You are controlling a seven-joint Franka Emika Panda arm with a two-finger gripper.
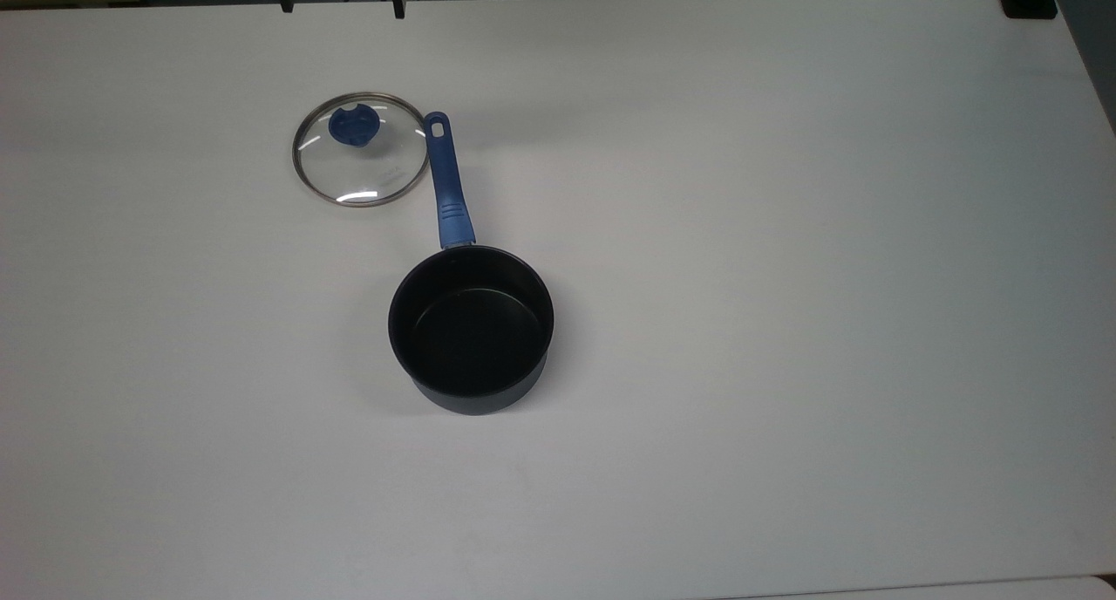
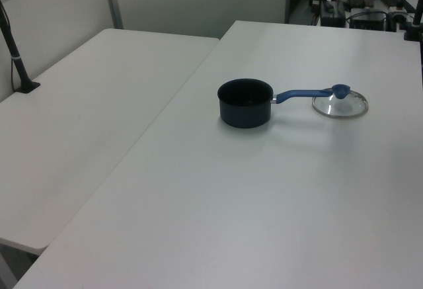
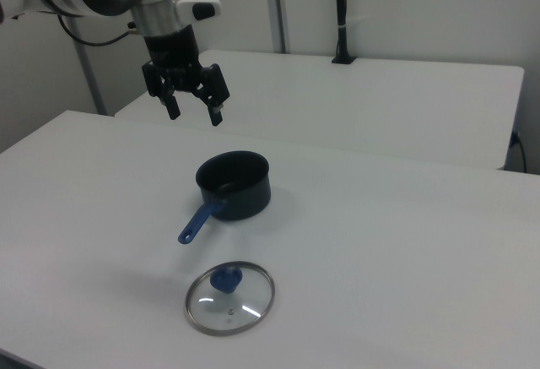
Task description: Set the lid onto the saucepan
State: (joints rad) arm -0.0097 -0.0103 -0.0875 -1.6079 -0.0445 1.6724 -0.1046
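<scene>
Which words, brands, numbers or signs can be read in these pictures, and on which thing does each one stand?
No text can be read in these pictures.
The lid: faint pale marks on the glass, too small to read.
The saucepan: no lettering visible on its wall or its blue handle.
The robot hand and the table: no label or number visible.

Lid (image 1: 361,150): clear glossy glass in a thin bright metal rim, with a matt blue plastic-looking knob (image 1: 353,126). Saucepan (image 1: 471,325): dark body with a smooth, faintly glossy black inside and a blue plastic-looking handle (image 1: 447,180). Table (image 1: 785,321) beneath the saucepan: smooth, matt white.
</scene>
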